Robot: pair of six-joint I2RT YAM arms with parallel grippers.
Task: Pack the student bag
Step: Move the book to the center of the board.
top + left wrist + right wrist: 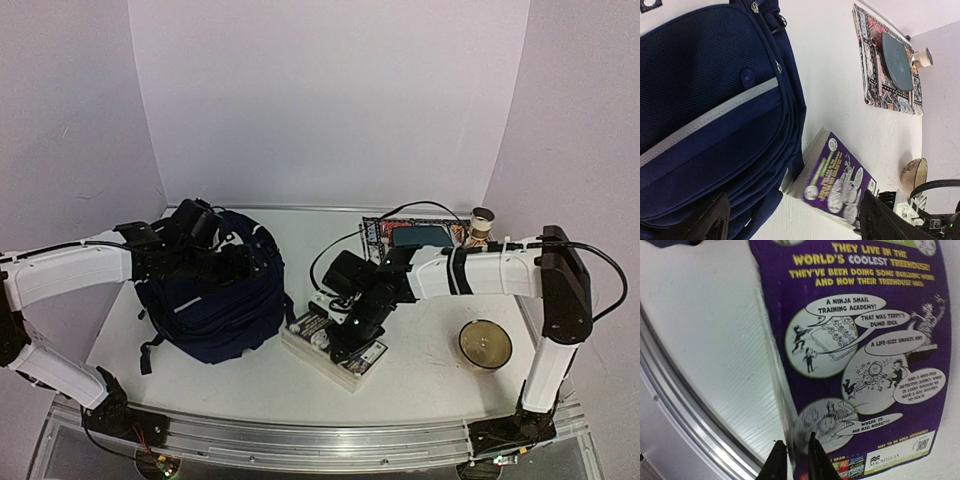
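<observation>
**Six loose things, one of each kind, and two arms**

One student bag (215,290), left of centre. One purple book (368,360), lower centre, though its thick white block may hide a second volume beneath. One patterned mat (373,232), upper right, bearing one dark teal pouch (422,237). One small cup-like pot (482,224) beside the mat. One bowl (485,344), lower right. Two arms: left arm (70,275), right arm (490,272).

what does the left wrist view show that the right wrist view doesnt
Only the left wrist view: the student bag, the patterned mat with a teal pouch, and a bowl. Only the right wrist view: readable speech bubbles on the cover of the purple book. Both: that book on the white table, and the right pincer at its edge.
</observation>
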